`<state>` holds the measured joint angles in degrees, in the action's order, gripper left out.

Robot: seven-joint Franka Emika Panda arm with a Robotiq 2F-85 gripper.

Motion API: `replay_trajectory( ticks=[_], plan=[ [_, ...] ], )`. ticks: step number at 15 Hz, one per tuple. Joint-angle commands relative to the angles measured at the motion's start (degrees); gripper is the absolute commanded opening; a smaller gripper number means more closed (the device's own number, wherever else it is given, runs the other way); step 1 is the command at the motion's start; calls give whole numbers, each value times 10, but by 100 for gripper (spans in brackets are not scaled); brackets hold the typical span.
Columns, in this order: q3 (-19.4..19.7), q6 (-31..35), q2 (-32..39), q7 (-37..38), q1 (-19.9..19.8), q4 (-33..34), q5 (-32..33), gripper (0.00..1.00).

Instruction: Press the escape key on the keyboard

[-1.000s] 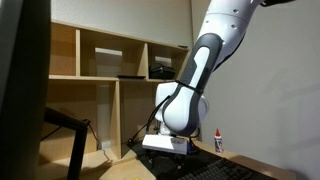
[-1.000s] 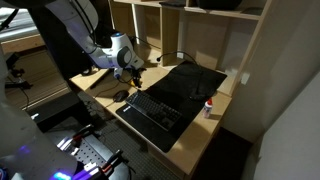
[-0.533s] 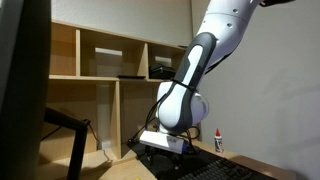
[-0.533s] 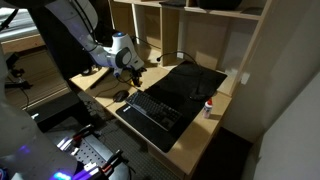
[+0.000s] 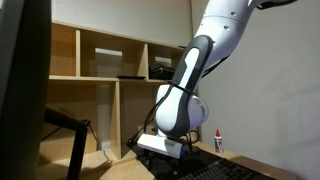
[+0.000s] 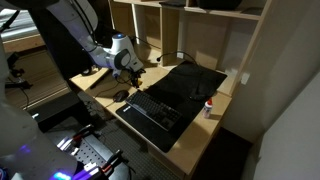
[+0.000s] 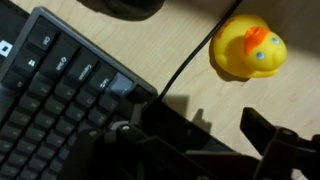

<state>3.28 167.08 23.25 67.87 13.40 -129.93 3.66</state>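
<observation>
Above the far corner of the keyboard (image 7: 60, 100), near a yellow duck (image 7: 248, 50): gripper (image 6: 133, 70) hovering, jaws fully open, nothing visibly held.

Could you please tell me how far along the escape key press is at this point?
Done: the hand is positioned near a corner of the keyboard, and a yellow rubber duck lies nearby. In hand: the approach; the wrist view shows no finger touching a key. Left: lowering onto the escape key and pressing it. The key labels are too blurred to pick it out.
</observation>
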Motion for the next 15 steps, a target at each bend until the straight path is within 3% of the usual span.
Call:
replay_trajectory(
  ticks=[1, 7, 8, 11, 15],
  plan=[
    [10, 0, 3, -14, 15, 0, -20, 100],
    [16, 0, 3, -13, 17, 0, -19, 100],
    [53, 37, 27, 11, 45, 7, 12, 100],
    [115, 93, 56, 46, 106, -5, 30, 100],
    [142, 161, 98, 25, 150, -5, -17, 100]
  ],
)
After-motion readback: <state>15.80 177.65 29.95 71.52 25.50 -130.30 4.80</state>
